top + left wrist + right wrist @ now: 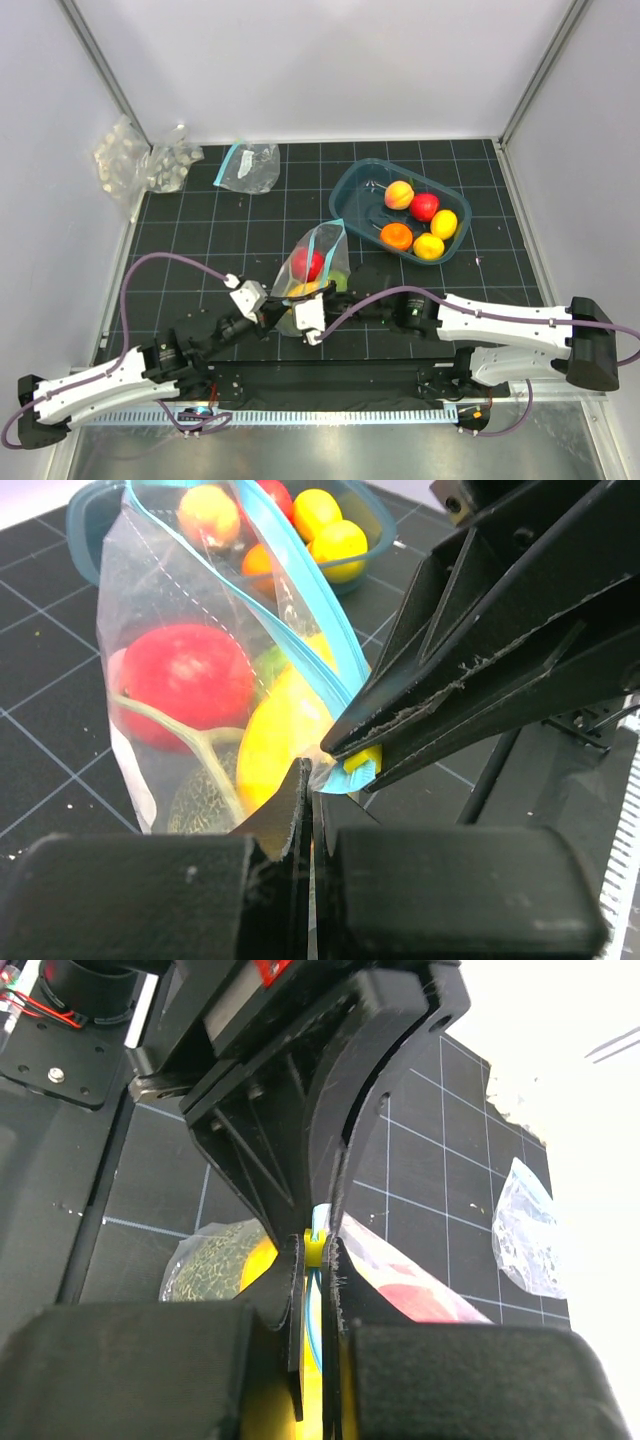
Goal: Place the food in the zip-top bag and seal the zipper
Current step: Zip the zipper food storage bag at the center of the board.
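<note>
The zip-top bag stands in the middle of the mat, holding a red ball, a long yellow fruit and a dull-green melon. Its teal zipper gapes apart along most of the mouth. My left gripper is shut on the bag's near corner. My right gripper is shut on the zipper's yellow slider right beside that corner, fingertip to fingertip with the left one. More food lies in the teal tray.
The teal tray at the back right holds several yellow, orange and red fruits. A small spare clear bag lies at the back, with packs of white lumps in the far left corner.
</note>
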You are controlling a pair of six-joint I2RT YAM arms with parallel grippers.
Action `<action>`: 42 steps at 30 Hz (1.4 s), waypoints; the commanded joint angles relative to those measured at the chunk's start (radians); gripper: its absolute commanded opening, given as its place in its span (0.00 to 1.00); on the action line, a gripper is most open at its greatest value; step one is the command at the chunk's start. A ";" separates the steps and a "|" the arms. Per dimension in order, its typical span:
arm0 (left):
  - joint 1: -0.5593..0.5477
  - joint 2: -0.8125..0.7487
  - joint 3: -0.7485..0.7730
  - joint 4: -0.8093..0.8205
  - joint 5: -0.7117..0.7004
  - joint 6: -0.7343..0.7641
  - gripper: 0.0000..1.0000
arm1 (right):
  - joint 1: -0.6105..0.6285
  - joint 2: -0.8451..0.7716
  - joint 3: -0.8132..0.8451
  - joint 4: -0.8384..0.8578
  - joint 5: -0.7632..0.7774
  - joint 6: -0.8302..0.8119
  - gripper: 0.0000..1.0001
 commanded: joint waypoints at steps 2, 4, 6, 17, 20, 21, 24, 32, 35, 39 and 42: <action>-0.002 -0.101 0.016 0.022 -0.009 0.002 0.00 | 0.006 -0.024 0.021 -0.009 0.038 -0.001 0.01; -0.002 -0.148 0.006 0.022 -0.015 0.002 0.00 | 0.008 -0.025 0.021 -0.009 0.048 0.007 0.01; -0.002 -0.225 -0.008 -0.004 -0.012 0.002 0.00 | 0.006 -0.022 0.023 -0.009 0.059 0.016 0.01; -0.002 -0.337 -0.019 -0.025 -0.014 0.005 0.00 | -0.003 -0.050 0.029 -0.020 0.116 0.059 0.01; -0.002 -0.325 -0.013 -0.028 -0.011 0.003 0.00 | -0.031 -0.047 0.029 -0.024 0.127 0.076 0.01; -0.002 -0.327 -0.011 -0.030 -0.011 0.003 0.00 | -0.044 -0.045 0.029 -0.023 0.128 0.085 0.01; -0.002 -0.369 -0.013 -0.042 -0.027 -0.001 0.00 | -0.130 -0.036 0.037 -0.018 0.128 0.149 0.01; -0.002 -0.388 0.010 -0.108 -0.194 -0.040 0.00 | -0.187 -0.073 0.031 -0.037 0.163 0.195 0.01; -0.002 -0.390 0.038 -0.169 -0.283 -0.049 0.00 | -0.210 -0.093 0.032 -0.061 0.163 0.205 0.01; -0.002 -0.396 0.059 -0.222 -0.420 -0.078 0.00 | -0.226 -0.122 0.041 -0.124 0.212 0.226 0.01; -0.002 -0.394 0.065 -0.229 -0.463 -0.084 0.00 | -0.227 -0.124 0.076 -0.201 0.268 0.252 0.01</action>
